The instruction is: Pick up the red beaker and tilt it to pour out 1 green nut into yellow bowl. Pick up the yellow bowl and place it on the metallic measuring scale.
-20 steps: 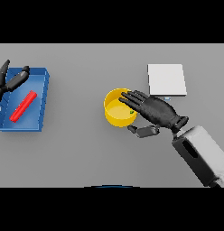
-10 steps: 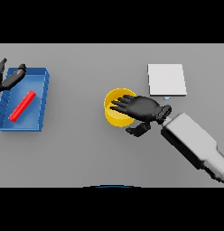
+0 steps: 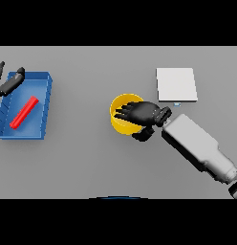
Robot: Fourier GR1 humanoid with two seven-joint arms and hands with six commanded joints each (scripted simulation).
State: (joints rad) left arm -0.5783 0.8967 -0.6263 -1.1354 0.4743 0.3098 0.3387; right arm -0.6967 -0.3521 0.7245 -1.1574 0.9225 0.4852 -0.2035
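At the far left edge of the head view I see my left hand (image 3: 9, 82), dark, with its fingers stretched out loosely and gripping nothing; it sits over the upper left corner of the blue tray (image 3: 44, 112). Inside that tray lies the red beaker (image 3: 24, 112), a slim red shape resting on its side at a slant, apart from the hand. I cannot make out any green nut from here.

Moving toward the middle of the grey table (image 3: 82, 162), I find the yellow bowl (image 3: 118, 119), standing upright and well apart from the tray. My right hand (image 3: 142, 114) reaches in from the lower right and covers the bowl's right half: the fingers lie over the opening and curl down across the rim, while the thumb shows below and outside the wall, so I read this as a grasp on the bowl.

Further right and a little higher rests the metallic measuring scale (image 3: 176, 84), a pale square plate lying flat, near the bowl but not touching it.
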